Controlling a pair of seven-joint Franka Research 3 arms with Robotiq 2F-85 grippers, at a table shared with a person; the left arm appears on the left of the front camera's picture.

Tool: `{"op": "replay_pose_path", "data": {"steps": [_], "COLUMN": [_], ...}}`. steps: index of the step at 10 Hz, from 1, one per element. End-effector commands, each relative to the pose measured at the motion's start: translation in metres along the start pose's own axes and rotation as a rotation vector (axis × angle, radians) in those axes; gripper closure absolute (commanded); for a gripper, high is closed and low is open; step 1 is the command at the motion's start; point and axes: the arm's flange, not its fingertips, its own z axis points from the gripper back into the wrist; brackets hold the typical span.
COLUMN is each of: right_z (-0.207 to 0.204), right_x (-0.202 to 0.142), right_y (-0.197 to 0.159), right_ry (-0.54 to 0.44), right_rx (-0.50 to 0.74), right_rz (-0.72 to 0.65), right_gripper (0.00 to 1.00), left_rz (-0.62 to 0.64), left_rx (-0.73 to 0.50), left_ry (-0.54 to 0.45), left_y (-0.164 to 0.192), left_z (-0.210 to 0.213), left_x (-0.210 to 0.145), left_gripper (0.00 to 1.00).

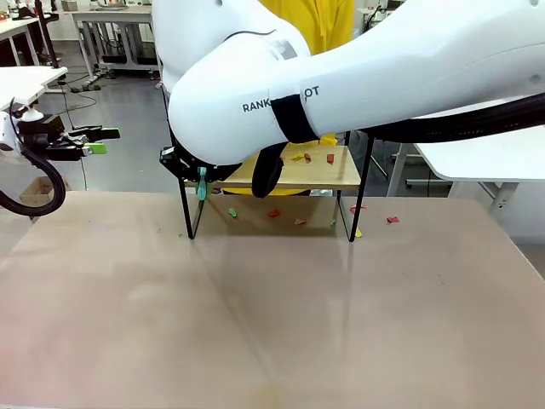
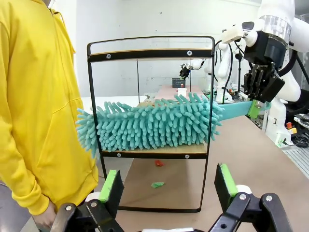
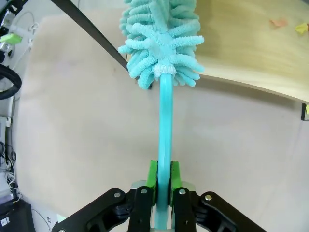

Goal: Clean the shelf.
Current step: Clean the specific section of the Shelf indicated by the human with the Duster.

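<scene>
Right arm [image 1: 383, 77] fronts shelf [image 1: 345, 177]; scraps [image 1: 392, 220] on table [image 1: 255, 324].

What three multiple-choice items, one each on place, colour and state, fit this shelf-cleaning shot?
1. Where is the duster head?
A) on the table
B) on the shelf's lower board
C) on top of the upper board

2. What colour is the duster?
A) teal
B) yellow
C) red

3. How is the left gripper?
A) open, empty
B) shut on the duster
C) shut on a paper scrap

Key:
1 B: the left wrist view shows the head lying between the two boards, on the lower one.
2 A: head and handle are both teal.
3 A: its green pads stand wide apart with nothing between them, while the right gripper clamps the handle.
</scene>
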Motion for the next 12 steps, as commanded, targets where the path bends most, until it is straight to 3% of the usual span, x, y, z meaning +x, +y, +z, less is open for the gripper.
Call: {"op": "replay_pose_path", "data": {"steps": [1,8,12], "right_z": [0.004,0.021,0.052], "right_x": [-0.006,-0.045,-0.063], "right_y": [-0.022,-0.188,-0.242], "right_ry": [0.039,0.115,0.092], "right_rx": [-0.007,-0.139,-0.234], "right_rz": [-0.026,-0.216,-0.27], "right_gripper": [0.87,0.87,0.87], "left_rz": [-0.011,-0.011,-0.011], "left_rx": [0.003,0.003,0.003], "left_ry": [-0.002,-0.002,-0.002], "left_y": [-0.002,-0.002,-0.002], "left_z": [0.0,0.0,0.0], "left_x": [0.003,0.003,0.003], "left_gripper": [0.0,0.0,0.0]}}
